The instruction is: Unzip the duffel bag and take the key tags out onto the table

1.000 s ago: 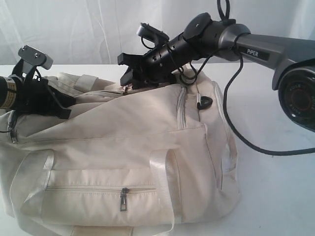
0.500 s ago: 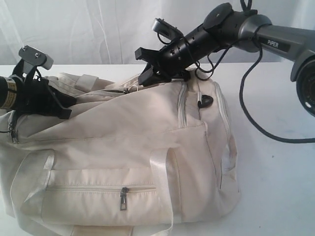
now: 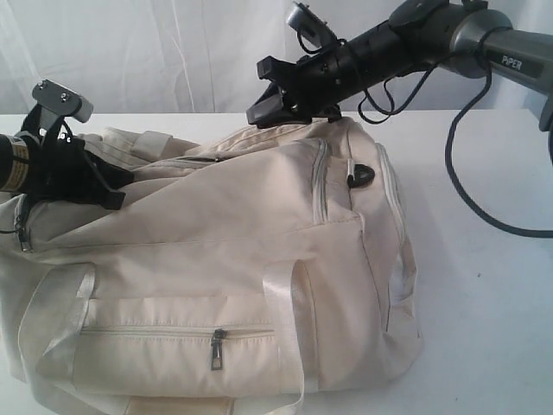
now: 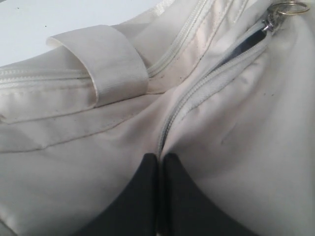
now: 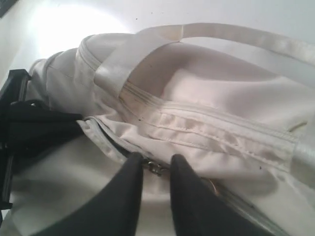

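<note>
The cream duffel bag (image 3: 225, 259) lies on the white table (image 3: 484, 303). My left gripper (image 3: 108, 194) is shut on a fold of the bag's top fabric beside the main zipper (image 4: 182, 105), its fingertips (image 4: 147, 164) pressed together. The metal ring pull (image 4: 288, 7) lies further along that zipper, with a short dark slit open below it. My right gripper (image 3: 259, 95) hovers open above the bag's top. The zipper slider (image 5: 155, 168) shows past the gap between its fingers (image 5: 132, 169), which hold nothing. The key tags are hidden.
A front pocket zipper pull (image 3: 218, 350) faces the camera. A black pull tab (image 3: 361, 177) hangs at the bag's right end. The right arm's black cable (image 3: 484, 207) loops over the table. A white curtain (image 3: 155, 52) hangs behind.
The right gripper has risen from the bag's top zipper and moved up and right, clear of the fabric. The left gripper has stayed clamped in place.
</note>
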Controlling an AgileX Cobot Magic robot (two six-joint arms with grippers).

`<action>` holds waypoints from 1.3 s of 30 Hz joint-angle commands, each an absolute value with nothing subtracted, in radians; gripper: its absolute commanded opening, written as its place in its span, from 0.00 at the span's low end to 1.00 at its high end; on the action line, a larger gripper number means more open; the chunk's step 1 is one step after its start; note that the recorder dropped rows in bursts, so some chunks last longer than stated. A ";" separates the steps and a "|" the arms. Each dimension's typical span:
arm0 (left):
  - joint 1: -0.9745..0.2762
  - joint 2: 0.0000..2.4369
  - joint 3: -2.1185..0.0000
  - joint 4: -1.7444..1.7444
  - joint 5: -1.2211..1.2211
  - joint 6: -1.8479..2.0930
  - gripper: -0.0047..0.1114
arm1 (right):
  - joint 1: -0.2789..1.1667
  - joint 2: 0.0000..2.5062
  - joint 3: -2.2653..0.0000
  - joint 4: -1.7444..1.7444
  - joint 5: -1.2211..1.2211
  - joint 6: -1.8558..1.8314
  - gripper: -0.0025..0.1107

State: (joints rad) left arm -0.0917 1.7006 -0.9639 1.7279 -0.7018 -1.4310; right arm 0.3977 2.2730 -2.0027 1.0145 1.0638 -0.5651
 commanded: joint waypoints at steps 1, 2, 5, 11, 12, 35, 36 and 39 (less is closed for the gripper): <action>-0.094 1.699 -0.956 1.744 -0.714 -1.439 0.05 | 0.388 2.267 -1.999 1.040 1.104 -0.519 0.43; -0.094 1.699 -0.956 1.744 -0.718 -1.439 0.05 | 0.388 2.268 -1.999 1.040 1.115 -0.491 0.48; -0.094 1.699 -0.956 1.744 -0.741 -1.431 0.05 | 0.388 2.274 -1.974 1.040 1.170 -0.403 0.50; -0.094 1.699 -0.999 1.744 -0.862 -1.398 0.28 | 0.388 2.275 -1.868 1.042 1.221 -0.398 0.50; -0.094 1.699 -1.009 1.744 -0.881 -1.398 0.36 | 0.388 2.275 -1.850 1.042 1.221 -0.398 0.50; -0.323 1.701 -0.899 1.744 -0.926 -1.491 0.38 | 0.388 2.271 -1.854 1.287 1.173 -0.537 0.50; -0.323 1.701 -0.898 1.744 -0.926 -1.491 0.38 | 0.390 2.271 -1.854 1.286 1.172 -0.537 0.50; -0.323 1.701 -0.898 1.744 -0.948 -1.491 0.38 | 0.401 2.275 -1.854 1.276 1.155 -0.537 0.50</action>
State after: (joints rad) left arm -0.3157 1.7026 -0.9069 1.7297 -0.9266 -1.4829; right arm 0.3925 2.2748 -1.8449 1.2739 1.1663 -0.5216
